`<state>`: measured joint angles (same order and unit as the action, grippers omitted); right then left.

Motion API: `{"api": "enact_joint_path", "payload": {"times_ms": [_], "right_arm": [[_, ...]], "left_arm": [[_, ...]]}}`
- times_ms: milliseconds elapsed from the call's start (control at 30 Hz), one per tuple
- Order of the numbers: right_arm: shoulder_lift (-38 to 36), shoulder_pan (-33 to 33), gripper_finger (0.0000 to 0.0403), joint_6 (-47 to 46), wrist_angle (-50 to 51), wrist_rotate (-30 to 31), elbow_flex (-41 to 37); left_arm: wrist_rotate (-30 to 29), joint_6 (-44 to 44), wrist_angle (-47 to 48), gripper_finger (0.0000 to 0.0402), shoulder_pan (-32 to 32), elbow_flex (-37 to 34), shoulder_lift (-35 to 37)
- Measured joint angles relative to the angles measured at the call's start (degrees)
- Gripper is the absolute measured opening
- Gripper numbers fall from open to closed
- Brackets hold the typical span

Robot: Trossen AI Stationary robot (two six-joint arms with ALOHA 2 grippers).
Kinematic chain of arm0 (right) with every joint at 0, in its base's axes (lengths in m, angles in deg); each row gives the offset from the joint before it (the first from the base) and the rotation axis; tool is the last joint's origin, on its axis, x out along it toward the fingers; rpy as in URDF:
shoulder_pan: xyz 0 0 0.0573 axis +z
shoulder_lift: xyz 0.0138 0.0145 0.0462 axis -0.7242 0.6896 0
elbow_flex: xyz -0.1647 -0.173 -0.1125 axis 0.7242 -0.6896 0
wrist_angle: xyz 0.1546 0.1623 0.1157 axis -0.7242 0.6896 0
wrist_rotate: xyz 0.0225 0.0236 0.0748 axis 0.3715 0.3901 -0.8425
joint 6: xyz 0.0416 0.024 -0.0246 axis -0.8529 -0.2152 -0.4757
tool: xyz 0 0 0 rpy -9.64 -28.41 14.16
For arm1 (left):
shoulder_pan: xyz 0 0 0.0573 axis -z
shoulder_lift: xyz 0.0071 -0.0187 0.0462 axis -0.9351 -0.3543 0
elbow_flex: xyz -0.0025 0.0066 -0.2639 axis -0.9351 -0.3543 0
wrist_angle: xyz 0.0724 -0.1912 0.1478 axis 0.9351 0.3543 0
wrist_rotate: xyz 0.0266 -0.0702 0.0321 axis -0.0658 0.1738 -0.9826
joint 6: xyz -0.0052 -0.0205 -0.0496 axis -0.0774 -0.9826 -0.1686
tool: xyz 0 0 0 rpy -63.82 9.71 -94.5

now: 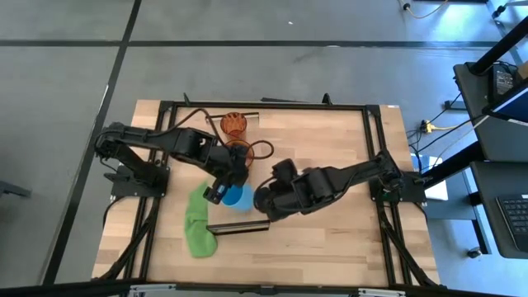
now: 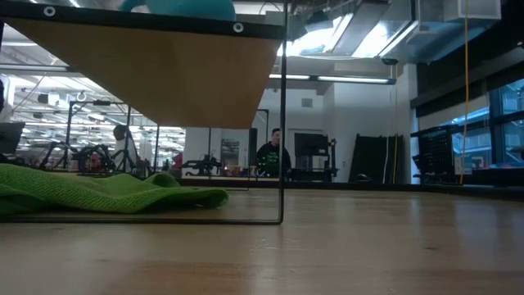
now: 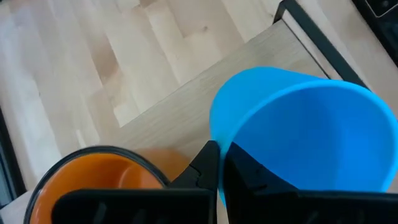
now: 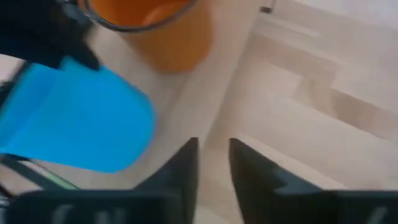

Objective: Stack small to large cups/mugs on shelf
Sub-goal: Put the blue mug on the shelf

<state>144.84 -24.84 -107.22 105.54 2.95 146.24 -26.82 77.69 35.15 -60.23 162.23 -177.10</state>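
The light blue mug is in my left gripper over the near part of the light-wood shelf. The orange mug stands on the shelf just beyond it, and the dark red tumbler stands farther back. My right gripper hovers just right of the blue mug, narrowly open and empty. In the right wrist view, bare shelf wood shows between its fingers, with the blue mug and orange mug ahead. My left gripper holds the blue mug by its rim wall, one finger inside the mug and one outside. The fingers come from the table's left side. The mug looks tilted, its mouth toward the wrist camera. Whether its base touches the shelf, I cannot tell.
A green cloth lies on the tabletop under the shelf's left side and also shows in the low view. The shelf's thin black leg stands on the table. The orange mug is close beside my left fingers. A person stands in the room behind.
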Motion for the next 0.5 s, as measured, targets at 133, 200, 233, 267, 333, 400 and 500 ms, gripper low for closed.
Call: {"api": "enact_joint_path", "payload": {"times_ms": [133, 200, 233, 267, 333, 400, 500], "right_arm": [[0.00, 0.41, 0.0013, 0.25, -4.04, 0.59, 0.00], [0.00, 0.48, 0.0009, 0.26, -5.61, 0.34, 0.00], [0.00, 0.48, 0.0009, 0.29, -6.58, -0.32, 0.00], [0.00, 0.48, 0.0008, 0.35, -7.51, -0.85, 0.00], [0.20, 0.72, 0.0004, 0.41, -10.30, -0.98, 0.00], [0.34, 0.78, 0.0005, 1.34, -12.48, -0.76, 0.00], [0.37, 0.88, 0.0004, 1.77, -14.15, -0.79, 0.00]], "left_arm": [[0.04, 0.00, -0.01, 0.0002, -0.62, 0.00, 0.00], [0.20, 0.00, -0.04, 0.0002, -0.87, 0.00, 0.00], [0.21, -0.01, -0.03, 0.0002, -0.93, 0.00, 0.00], [0.25, -0.01, -0.04, 0.0002, -0.93, 0.00, 0.00], [0.81, -0.02, -0.08, 0.0002, -0.95, 0.00, 0.00], [1.49, -0.02, -0.55, 0.0002, -0.93, 0.00, 0.00], [1.57, -0.02, -0.97, 0.0003, -0.93, 0.00, 0.00]]}}
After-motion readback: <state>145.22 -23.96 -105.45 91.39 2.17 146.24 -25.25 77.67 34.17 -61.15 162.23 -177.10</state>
